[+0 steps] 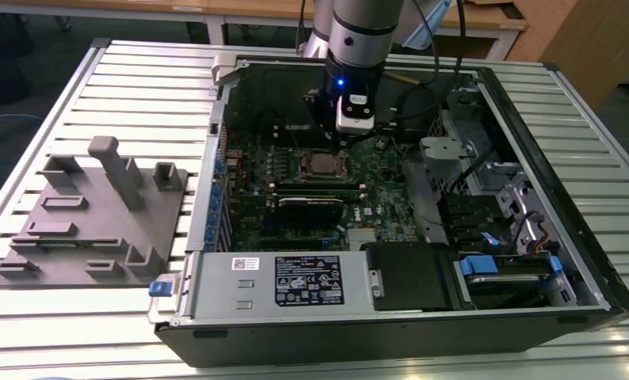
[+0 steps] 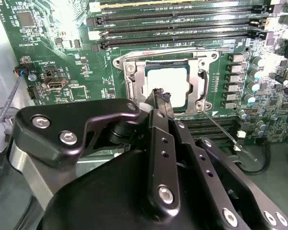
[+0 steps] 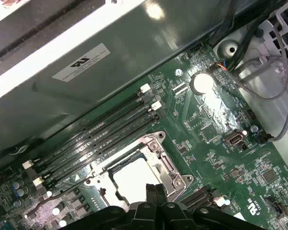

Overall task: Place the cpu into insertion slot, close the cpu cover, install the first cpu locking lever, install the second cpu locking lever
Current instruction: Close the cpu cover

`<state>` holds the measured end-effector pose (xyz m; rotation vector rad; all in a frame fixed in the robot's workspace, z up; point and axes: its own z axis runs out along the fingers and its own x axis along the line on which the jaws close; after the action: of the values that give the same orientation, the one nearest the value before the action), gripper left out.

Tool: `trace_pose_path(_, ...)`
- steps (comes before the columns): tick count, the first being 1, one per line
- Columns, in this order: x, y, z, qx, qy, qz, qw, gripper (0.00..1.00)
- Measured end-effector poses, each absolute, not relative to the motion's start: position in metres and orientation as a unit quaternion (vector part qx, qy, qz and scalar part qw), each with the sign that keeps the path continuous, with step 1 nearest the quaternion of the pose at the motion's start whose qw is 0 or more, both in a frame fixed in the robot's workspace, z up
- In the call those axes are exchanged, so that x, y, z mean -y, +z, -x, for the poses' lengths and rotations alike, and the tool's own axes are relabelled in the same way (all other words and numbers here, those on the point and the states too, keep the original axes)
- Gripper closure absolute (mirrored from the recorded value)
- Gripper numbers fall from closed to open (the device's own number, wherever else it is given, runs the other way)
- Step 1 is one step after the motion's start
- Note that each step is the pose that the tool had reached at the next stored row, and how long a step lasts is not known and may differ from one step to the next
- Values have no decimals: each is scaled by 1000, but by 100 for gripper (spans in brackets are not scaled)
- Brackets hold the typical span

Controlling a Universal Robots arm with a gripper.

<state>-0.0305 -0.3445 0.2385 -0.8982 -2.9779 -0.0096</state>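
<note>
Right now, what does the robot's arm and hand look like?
The arm is a silver-grey tube with a dark joint band, a small blue light and a pale block below it; black cables hang beside it. The hand is built of glossy black linkage bars dotted with silver screw heads, narrowing to slim black fingers.

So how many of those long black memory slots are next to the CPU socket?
4 long black memory slots, side by side past the silver square-framed cpu cover in the second wrist view: nearest, second, third, farthest. More lie on the near side of it, partly hidden by the gripper.
</note>
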Motion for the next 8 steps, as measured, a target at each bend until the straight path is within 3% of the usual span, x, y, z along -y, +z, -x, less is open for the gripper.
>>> trace_pose_path(8, 345, 238, 31, 958, -3, 287, 16, 89)
